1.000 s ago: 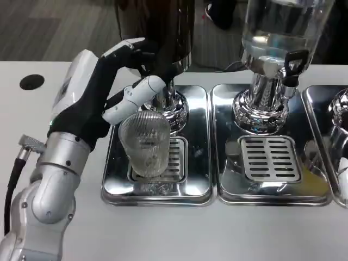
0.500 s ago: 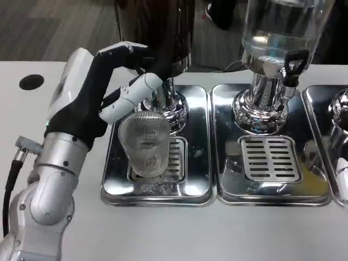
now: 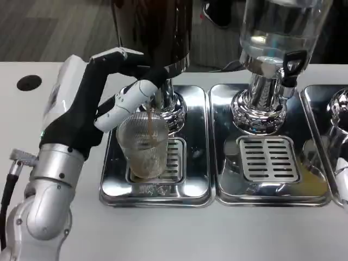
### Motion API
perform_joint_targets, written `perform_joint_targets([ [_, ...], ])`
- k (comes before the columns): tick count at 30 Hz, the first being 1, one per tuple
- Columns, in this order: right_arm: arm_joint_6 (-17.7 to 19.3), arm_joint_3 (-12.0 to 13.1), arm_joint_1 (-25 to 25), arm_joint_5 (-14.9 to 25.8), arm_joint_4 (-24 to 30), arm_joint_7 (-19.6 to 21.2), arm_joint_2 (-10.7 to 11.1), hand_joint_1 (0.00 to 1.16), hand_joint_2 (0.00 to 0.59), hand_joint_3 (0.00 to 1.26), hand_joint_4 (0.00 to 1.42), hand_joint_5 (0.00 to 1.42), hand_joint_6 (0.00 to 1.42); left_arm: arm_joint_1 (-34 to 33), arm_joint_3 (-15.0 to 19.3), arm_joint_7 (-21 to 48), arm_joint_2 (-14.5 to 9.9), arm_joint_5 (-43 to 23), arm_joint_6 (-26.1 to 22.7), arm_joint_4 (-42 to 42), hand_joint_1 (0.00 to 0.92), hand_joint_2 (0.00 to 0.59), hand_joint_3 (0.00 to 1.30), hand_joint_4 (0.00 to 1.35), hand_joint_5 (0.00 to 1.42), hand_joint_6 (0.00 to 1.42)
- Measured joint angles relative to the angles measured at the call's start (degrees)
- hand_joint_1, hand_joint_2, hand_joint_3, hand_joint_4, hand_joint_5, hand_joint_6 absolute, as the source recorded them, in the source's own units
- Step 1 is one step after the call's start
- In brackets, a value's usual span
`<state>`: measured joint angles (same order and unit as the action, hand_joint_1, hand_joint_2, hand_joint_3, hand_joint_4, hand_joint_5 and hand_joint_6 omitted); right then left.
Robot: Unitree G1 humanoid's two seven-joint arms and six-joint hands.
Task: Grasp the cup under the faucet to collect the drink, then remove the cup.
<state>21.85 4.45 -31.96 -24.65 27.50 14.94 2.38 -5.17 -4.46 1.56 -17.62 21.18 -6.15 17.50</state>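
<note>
A ribbed clear cup (image 3: pixel 144 147) stands upright on the grille of the left chrome drip tray (image 3: pixel 196 168), under the faucet (image 3: pixel 159 97) of the dark dispenser (image 3: pixel 155 32). A thin brown stream (image 3: pixel 150 120) runs from the faucet into the cup, and a little brown drink lies at its bottom. My left hand (image 3: pixel 103 106) reaches in from the left. Its upper fingers curl over the faucet's handle and its thumb (image 3: pixel 128 103) lies just under the faucet, at the cup's rim. The handle itself is hidden behind the fingers. The hand does not hold the cup.
A clear dispenser (image 3: pixel 277 32) with a black tap (image 3: pixel 291 65) stands to the right over a second chrome tray (image 3: pixel 269 157). A third tray's edge (image 3: pixel 326 125) shows at far right. A round black hole (image 3: pixel 28 83) lies in the white table (image 3: pixel 174 234) at left.
The brown stream has started to flow into the cup. My left hand has shifted slightly left on the faucet. The cup stays in place.
</note>
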Motion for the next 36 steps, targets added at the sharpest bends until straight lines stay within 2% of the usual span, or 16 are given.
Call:
perform_joint_targets([
  [36, 0.93, -0.24, -0.89, 0.06, 0.18, -0.01, -0.09, 0.76, 0.447, 0.42, 0.41, 0.35, 0.39, 0.95, 0.37, -0.22, 0.81, -0.26, 0.43, 0.76, 0.0, 0.039, 0.57, 0.49, 0.38, 0.24],
])
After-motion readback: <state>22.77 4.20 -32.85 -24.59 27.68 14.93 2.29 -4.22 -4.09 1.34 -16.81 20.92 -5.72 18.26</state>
